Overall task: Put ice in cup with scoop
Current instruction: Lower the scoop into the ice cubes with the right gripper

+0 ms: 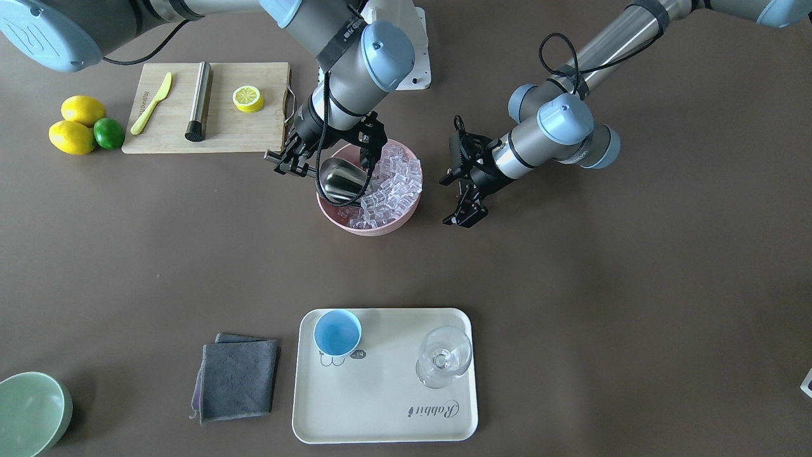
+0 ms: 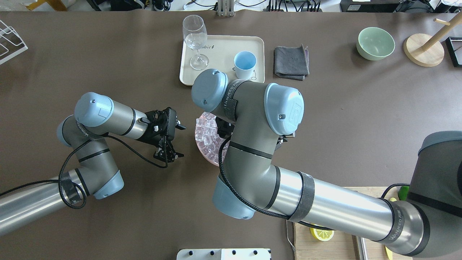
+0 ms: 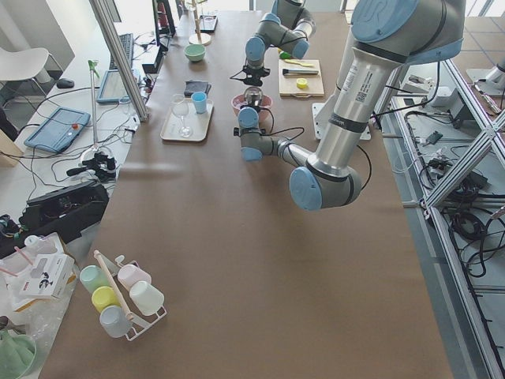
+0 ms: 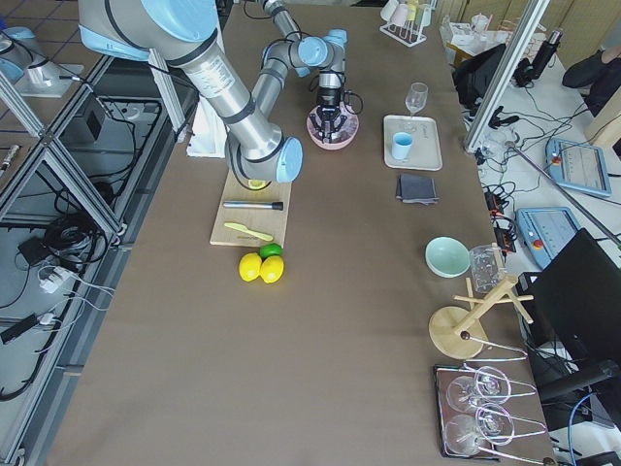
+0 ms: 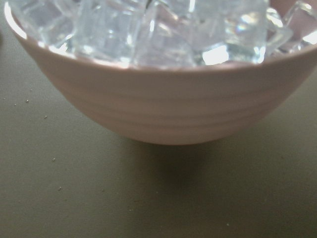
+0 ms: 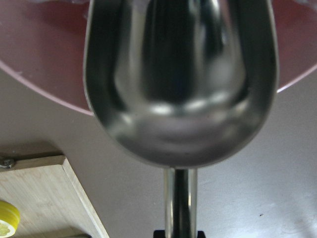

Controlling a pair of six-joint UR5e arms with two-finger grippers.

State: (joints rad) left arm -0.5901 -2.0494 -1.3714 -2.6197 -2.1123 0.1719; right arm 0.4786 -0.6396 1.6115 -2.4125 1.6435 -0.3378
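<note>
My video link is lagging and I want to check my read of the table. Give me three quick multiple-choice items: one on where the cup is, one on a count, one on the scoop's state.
1. Where does the cup stand?
A. on the cream tray, by the stemmed glass
B. on the cutting board
C. in the pink bowl

2. How many whole lemons lie beside the cutting board?
A. one
B. two
C. four

3. What state is the scoop in?
A. lying loose on the tray
B. heaped with ice
C. empty, held by the right gripper at the pink bowl

Answers:
1 A: the front view shows it on a corner of the tray, apart from the glass.
2 B: two yellow ones sit next to a lime.
3 C: the right wrist view shows a bare trough, and the ice lies in the bowl.
</note>
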